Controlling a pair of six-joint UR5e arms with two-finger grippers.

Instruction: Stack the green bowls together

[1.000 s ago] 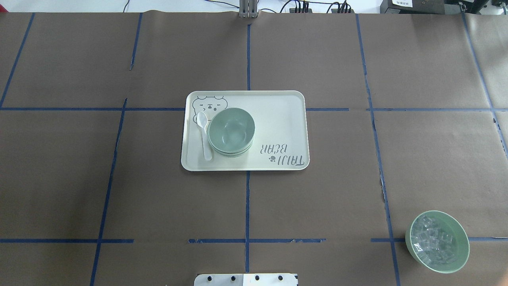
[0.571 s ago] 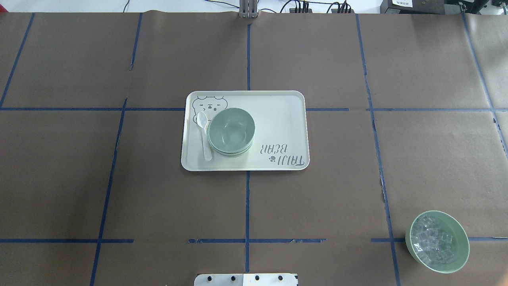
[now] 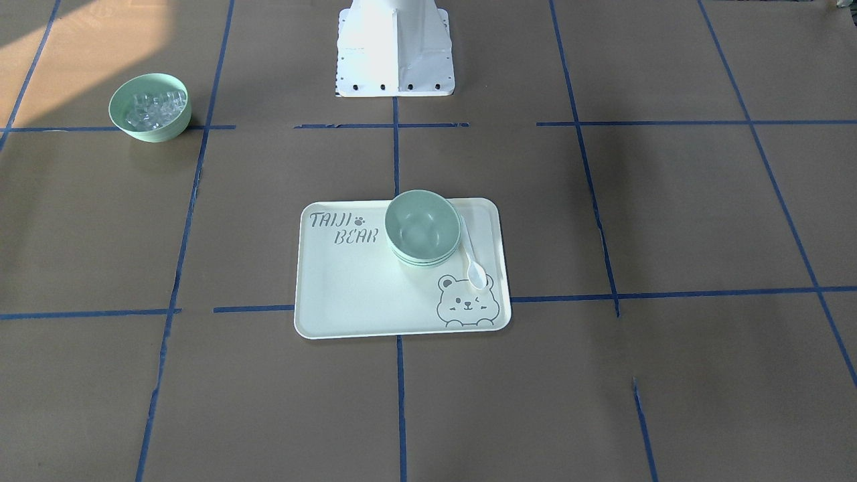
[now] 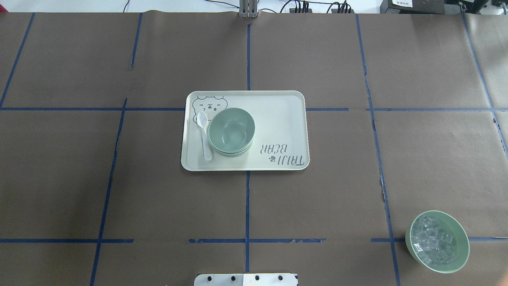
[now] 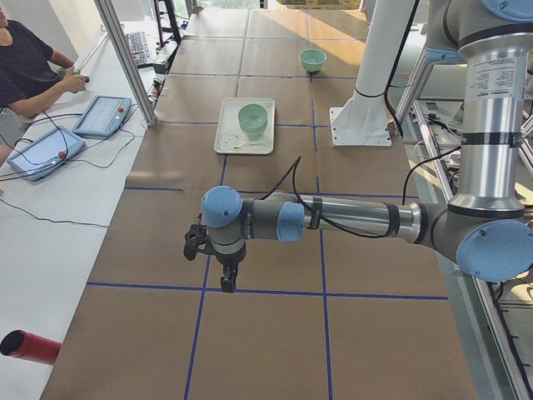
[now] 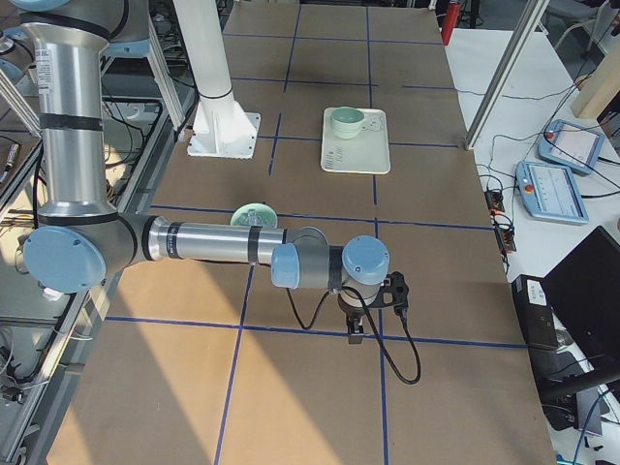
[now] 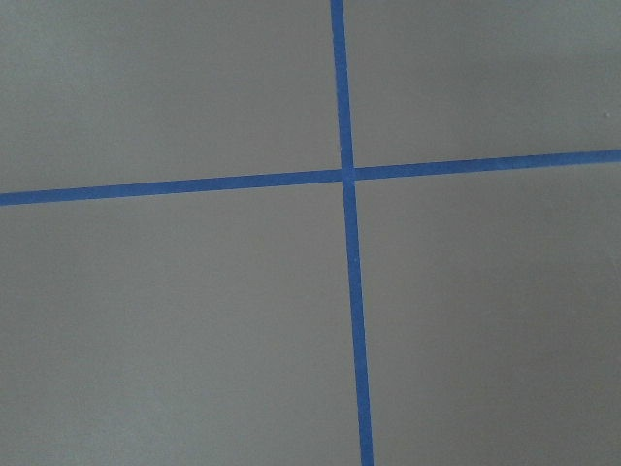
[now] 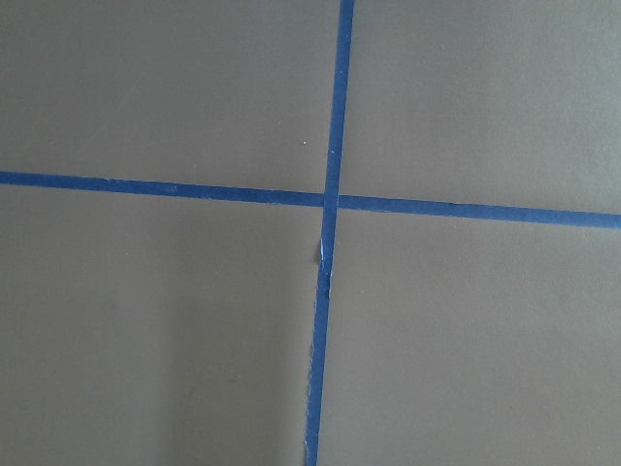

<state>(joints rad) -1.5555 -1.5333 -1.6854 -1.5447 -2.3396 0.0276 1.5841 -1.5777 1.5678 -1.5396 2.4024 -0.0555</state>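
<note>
Overhead exterior view caught the green bowls [image 4: 231, 133] nested in a single stack on a cream tray [image 4: 278, 115], which was printed with a bear face and the words TAIJI BEAR and sat near the middle of the paper-covered table [image 4: 317, 198]. The stack stood on the tray's half toward the robot's left. A white spoon [image 4: 204, 139] lay on the tray just beside it, on the left. A separate bowl of clear cubes [image 4: 436, 241] stood well apart from the tray, near the table edge on the robot's right.

Both arms were held well above the table ends, far from the tray. The left gripper [image 5: 226, 279] pointed down over a crossing of blue tape [image 7: 346, 175] at the left end, and the right gripper [image 6: 356, 334] hung the same way over a tape crossing at the right end. Only the side cameras showed the grippers, so it could not be told whether either pair of fingers was spread or closed. The wrist cameras showed nothing between the fingers, only brown paper and tape lines.
</note>
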